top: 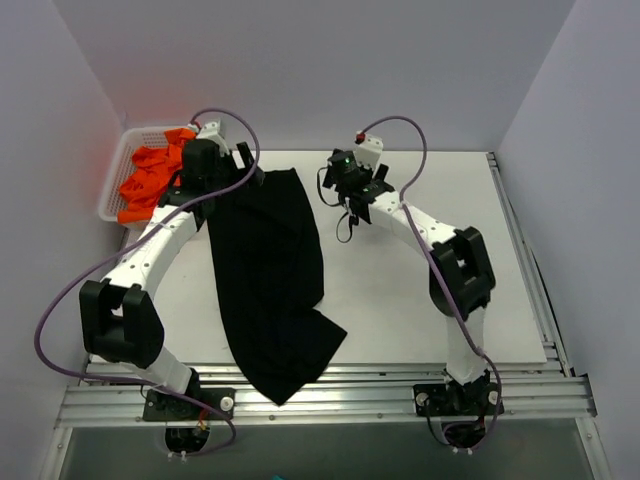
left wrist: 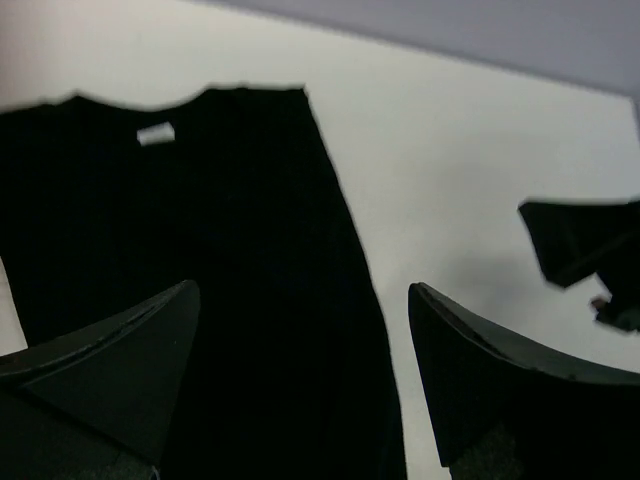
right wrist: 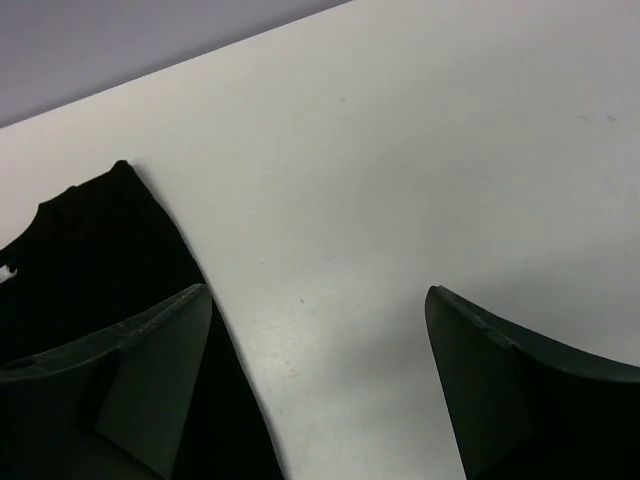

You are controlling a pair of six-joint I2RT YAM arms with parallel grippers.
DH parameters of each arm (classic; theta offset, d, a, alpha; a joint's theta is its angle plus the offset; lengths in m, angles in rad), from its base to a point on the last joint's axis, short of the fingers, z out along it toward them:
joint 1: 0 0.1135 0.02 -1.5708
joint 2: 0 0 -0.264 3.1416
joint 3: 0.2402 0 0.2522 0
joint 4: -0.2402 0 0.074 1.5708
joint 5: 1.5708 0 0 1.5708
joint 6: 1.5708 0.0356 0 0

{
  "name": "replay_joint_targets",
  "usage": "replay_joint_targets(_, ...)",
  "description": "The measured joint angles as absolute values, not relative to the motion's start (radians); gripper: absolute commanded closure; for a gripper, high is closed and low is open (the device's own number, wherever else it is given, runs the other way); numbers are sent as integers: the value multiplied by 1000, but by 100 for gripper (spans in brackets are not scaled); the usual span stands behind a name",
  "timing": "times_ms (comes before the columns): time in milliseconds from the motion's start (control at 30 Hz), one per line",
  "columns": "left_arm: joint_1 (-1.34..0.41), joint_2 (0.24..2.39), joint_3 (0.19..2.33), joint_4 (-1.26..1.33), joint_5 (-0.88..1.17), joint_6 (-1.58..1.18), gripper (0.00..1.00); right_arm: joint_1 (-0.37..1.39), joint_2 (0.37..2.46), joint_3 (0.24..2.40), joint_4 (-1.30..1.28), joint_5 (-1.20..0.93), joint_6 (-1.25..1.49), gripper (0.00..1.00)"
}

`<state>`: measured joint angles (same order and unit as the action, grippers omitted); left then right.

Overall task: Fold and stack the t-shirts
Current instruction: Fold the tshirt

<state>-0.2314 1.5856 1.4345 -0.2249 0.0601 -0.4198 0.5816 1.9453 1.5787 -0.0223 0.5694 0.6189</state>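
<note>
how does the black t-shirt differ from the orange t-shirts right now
The black t-shirt lies on the table; the orange t-shirts sit in the white basket. The black t-shirt is spread out long; the orange t-shirts are bunched in a heap. Both are cloth, neither stacked yet.

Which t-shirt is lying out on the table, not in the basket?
The black cloth t-shirt, lying on the white table; the bright orange t-shirts sit bunched in the white mesh basket.
</note>
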Motion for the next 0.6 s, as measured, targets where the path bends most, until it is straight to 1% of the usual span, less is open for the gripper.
replay_joint_targets(100, -234, 1608, 1308, -228, 52, -429, 6, 558, 2115, 1733, 10, 455, 539, 17)
replay_joint_targets(167, -234, 1623, 1271, -233, 51, -432, 6, 557, 2207, 1815, 18, 394, 495, 17)
replay_joint_targets(333, -234, 1628, 1251, -214, 41, -432, 6, 550, 2366, 1985, 17, 280, 448, 18)
replay_joint_targets(600, -234, 1628, 1220, -166, 29, -434, 6, 525, 2552, 2200, 29, 104, 470, 18)
